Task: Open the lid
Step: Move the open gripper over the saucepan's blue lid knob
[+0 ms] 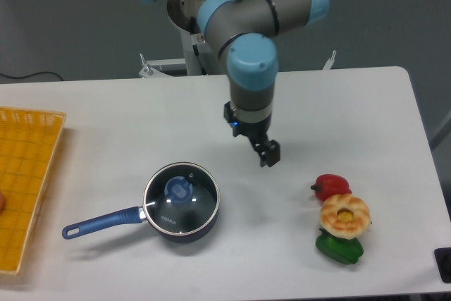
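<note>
The round clear glass lid with a silver rim and a blue knob sits closed on the dark blue saucepan, whose long blue handle points left. My gripper hangs above the table to the upper right of the pan, well apart from the lid. Its fingers look spread wide apart and hold nothing that I can see.
A yellow basket lies at the left edge. A red pepper, a round yellow-centred toy food and a green pepper are grouped at the right front.
</note>
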